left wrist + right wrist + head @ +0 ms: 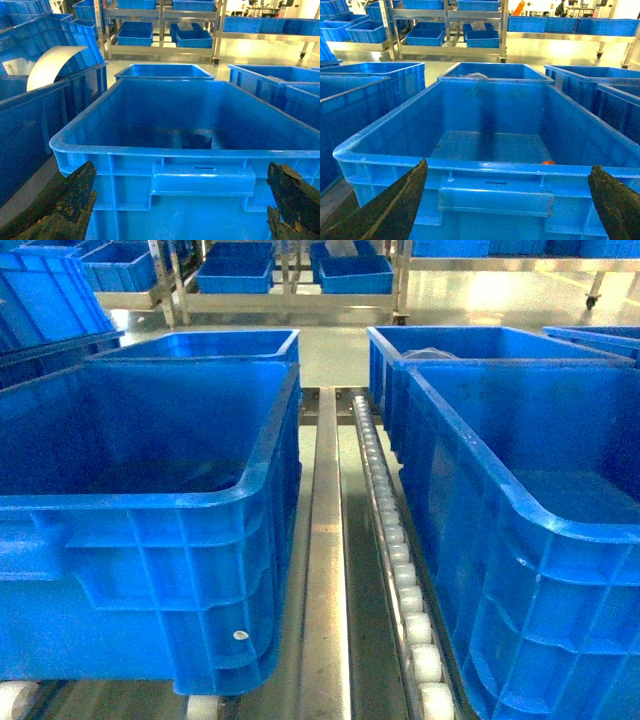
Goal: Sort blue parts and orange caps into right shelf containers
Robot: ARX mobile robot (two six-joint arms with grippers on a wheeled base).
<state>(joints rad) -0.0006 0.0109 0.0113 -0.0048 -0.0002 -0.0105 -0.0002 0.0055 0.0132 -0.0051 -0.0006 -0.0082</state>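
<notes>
Standing here watching, and both arms are just parked in front of the big blue crates; the left claw is spread wide with nothing in it, fingers at the bottom corners of its wrist view, facing the near wall of the left crate; same story on the right, right claw gaping and empty in front of the right crate.

What's there to grab: a small orange cap sits on the floor of the right crate, near the front wall and a bit right of centre; in the left crate there's a dark blocky thing on the bottom toward the front, probably one of the blue parts, but it's in shadow so I won't swear to it.

Handling-wise, my guess is the cap is light, hard plastic, small and a bit slick; pinch it across its sides from straight above, because a sloppy close will just skate it over that smooth crate floor. The dark piece looks chunkier and rigid; take it across its narrower faces. The crates are deep and stiff-walled, with roller rails between them.
</notes>
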